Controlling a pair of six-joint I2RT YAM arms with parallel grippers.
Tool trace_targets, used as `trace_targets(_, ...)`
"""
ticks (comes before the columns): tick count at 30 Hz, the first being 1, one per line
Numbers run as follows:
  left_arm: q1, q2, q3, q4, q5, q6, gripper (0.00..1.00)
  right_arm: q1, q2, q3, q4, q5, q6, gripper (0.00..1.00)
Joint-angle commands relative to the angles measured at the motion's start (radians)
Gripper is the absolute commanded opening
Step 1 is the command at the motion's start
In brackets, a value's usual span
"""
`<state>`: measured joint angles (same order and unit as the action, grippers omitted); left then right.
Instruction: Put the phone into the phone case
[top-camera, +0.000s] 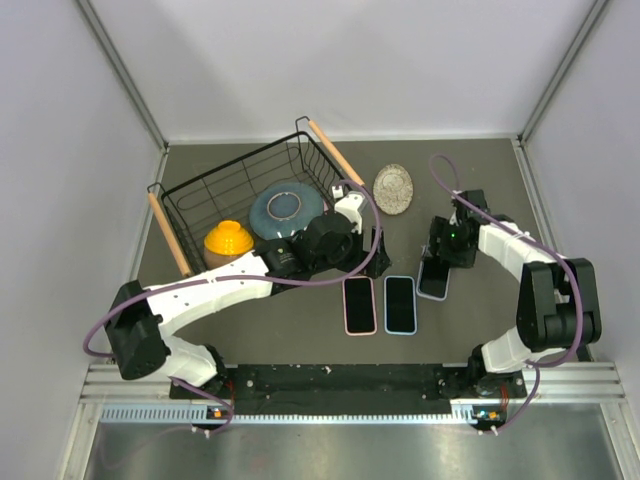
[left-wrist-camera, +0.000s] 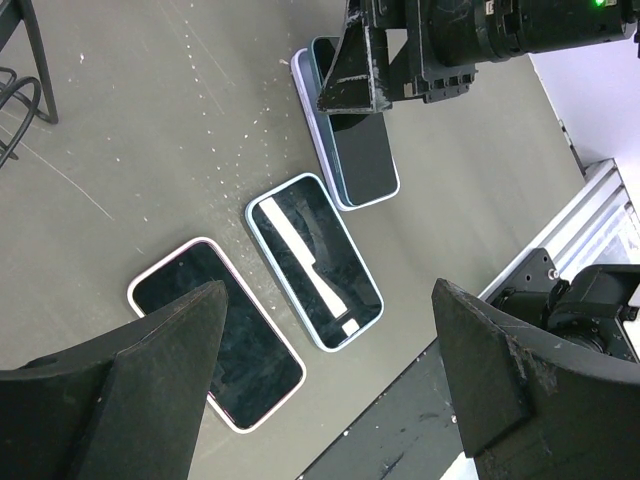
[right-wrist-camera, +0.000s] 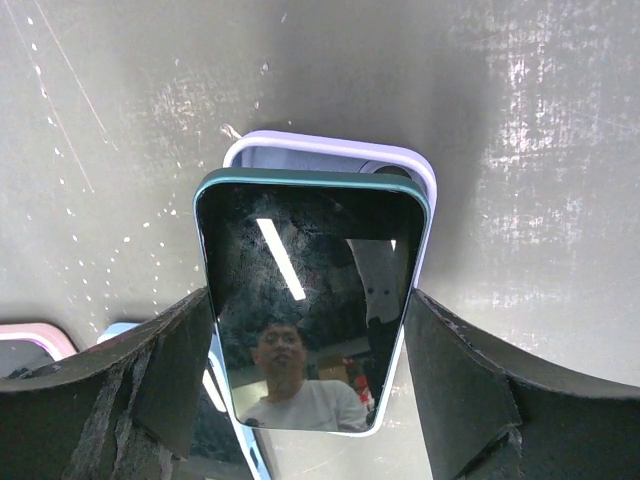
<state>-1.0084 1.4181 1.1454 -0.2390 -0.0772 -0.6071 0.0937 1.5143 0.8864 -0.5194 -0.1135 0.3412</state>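
Note:
A dark-screened phone (right-wrist-camera: 310, 300) with a teal edge lies over the lavender phone case (right-wrist-camera: 330, 150), whose far end shows beyond it. My right gripper (right-wrist-camera: 310, 345) is opening around the phone, one finger beside each long side. From above, phone (top-camera: 433, 281) and right gripper (top-camera: 441, 262) are at the table's right. In the left wrist view the phone (left-wrist-camera: 360, 160) sits slightly askew on the case (left-wrist-camera: 305, 85). My left gripper (left-wrist-camera: 330, 290) hangs open above the table with nothing between its fingers, left of the right gripper (left-wrist-camera: 400, 60).
Two more phones lie side by side near the front edge, one in a pink case (top-camera: 359, 305) and one in a blue case (top-camera: 400, 304). A wire basket (top-camera: 190, 190) at back left holds a yellow bowl (top-camera: 228, 240) and blue plate (top-camera: 285, 210). A silver disc (top-camera: 393, 188) lies behind.

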Motion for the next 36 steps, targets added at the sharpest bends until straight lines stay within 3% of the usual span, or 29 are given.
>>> trace_targets(1,0.001,-0.039,-0.007,0.040,-0.012,-0.013,0.89,0.032,-0.014,0.033,-0.021,0.046,-0.010,0.73)
trace_targets(13,0.001,-0.050,-0.012,0.041,-0.006,-0.020,0.89,0.034,-0.055,0.046,-0.025,0.071,0.019,0.84)
trace_targets(23,-0.002,-0.018,0.007,0.041,0.014,-0.010,0.89,0.034,-0.082,0.051,-0.031,0.080,0.024,0.84)
trace_targets(36,-0.013,-0.002,0.047,0.026,-0.016,0.004,0.85,-0.017,0.050,0.030,0.035,-0.020,-0.033,0.81)
